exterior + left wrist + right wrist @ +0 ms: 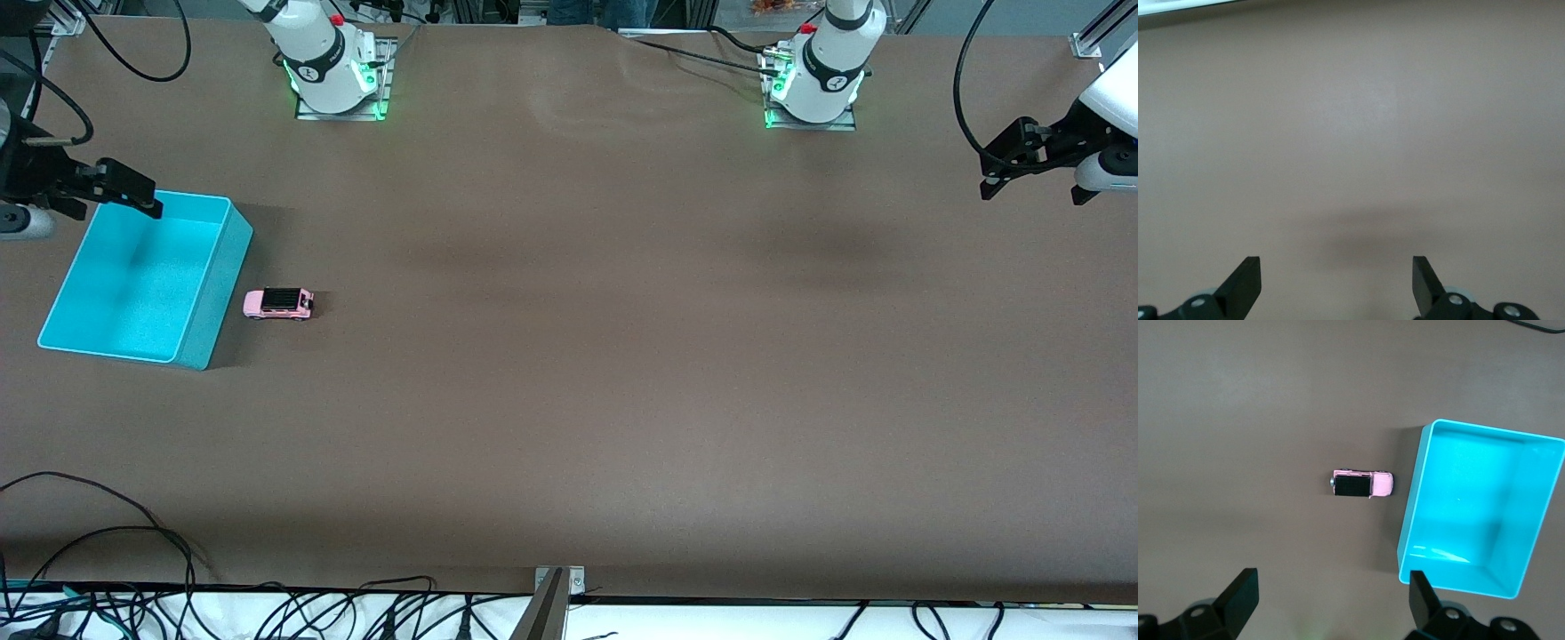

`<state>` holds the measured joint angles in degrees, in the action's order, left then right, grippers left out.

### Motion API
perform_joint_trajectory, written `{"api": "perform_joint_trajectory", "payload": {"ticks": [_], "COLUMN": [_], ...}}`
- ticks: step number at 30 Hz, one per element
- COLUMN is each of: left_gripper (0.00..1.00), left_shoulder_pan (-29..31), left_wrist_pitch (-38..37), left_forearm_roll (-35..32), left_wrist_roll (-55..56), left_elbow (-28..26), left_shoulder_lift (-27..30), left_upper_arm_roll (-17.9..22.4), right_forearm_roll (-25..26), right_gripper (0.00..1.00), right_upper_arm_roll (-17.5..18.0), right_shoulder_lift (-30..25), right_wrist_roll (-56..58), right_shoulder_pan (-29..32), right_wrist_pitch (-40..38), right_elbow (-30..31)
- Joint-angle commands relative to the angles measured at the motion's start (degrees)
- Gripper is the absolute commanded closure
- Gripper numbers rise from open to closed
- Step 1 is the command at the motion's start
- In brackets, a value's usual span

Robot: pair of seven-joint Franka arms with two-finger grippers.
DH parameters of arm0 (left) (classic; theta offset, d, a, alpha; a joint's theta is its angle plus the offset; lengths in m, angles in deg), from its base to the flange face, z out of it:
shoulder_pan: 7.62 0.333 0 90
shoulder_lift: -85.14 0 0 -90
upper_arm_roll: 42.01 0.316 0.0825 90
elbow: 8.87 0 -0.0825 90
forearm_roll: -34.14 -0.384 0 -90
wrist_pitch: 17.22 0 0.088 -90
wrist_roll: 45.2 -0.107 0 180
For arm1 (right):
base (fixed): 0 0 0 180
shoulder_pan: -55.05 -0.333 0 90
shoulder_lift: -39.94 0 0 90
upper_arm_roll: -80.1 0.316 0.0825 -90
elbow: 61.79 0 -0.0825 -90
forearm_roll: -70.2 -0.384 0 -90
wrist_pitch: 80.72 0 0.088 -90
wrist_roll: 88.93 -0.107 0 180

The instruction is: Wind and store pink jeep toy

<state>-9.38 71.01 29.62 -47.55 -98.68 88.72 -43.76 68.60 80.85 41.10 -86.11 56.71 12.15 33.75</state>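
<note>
From the front, nothing is done yet: the jeep (279, 303) sits on the table (569, 356) just beside the empty bin (142, 280), the right gripper (124, 188) hangs spread and empty over the bin's rim, and the left gripper (1031, 160) waits spread at its own end. The left wrist view shows only bare table between empty fingers (1245, 283). The right wrist view shows the jeep (1361, 484) untouched beside the bin (1411, 513), so winding and storing both remain.

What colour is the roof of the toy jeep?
Black, on a pink jeep; the right wrist view shows it best.
</note>
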Motion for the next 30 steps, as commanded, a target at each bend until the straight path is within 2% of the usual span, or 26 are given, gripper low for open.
{"api": "perform_joint_trajectory", "payload": {"ticks": [1, 9, 15, 25, 30], "left_gripper": [0.00, 0.00, 0.00, 0.00, 0.00], "left_shoulder_pan": [0.00, 0.00, 0.00, 0.00, 0.00], "left_wrist_pitch": [-0.25, -0.25, -0.25, -0.25, -0.25], "left_forearm_roll": [0.57, 0.57, 0.57, 0.57, 0.57], "left_wrist_roll": [0.69, 0.77, 0.69, 0.69, 0.69], "left_elbow": [-0.45, -0.45, -0.45, -0.45, -0.45], "left_shoulder_lift": [0.90, 0.90, 0.90, 0.90, 0.81], "left_upper_arm_roll": [-0.01, -0.01, -0.01, 0.07, 0.07], "right_forearm_roll": [-1.30, -1.39, -1.31, -1.31, -1.31], "right_gripper": [0.00, 0.00, 0.00, 0.00, 0.00], "right_upper_arm_roll": [1.01, 1.45, 1.53, 2.33, 3.12], "right_shoulder_lift": [-0.64, -0.90, -0.64, -0.46, 1.64], "right_wrist_roll": [-0.27, -0.36, -0.27, -0.36, -0.36], "right_shoulder_pan": [-0.43, -0.51, -0.60, -1.31, -1.39], "right_wrist_pitch": [2.57, 8.37, 9.78, 17.51, 18.40], "right_elbow": [3.06, 9.74, 10.10, 16.51, 16.87]}}
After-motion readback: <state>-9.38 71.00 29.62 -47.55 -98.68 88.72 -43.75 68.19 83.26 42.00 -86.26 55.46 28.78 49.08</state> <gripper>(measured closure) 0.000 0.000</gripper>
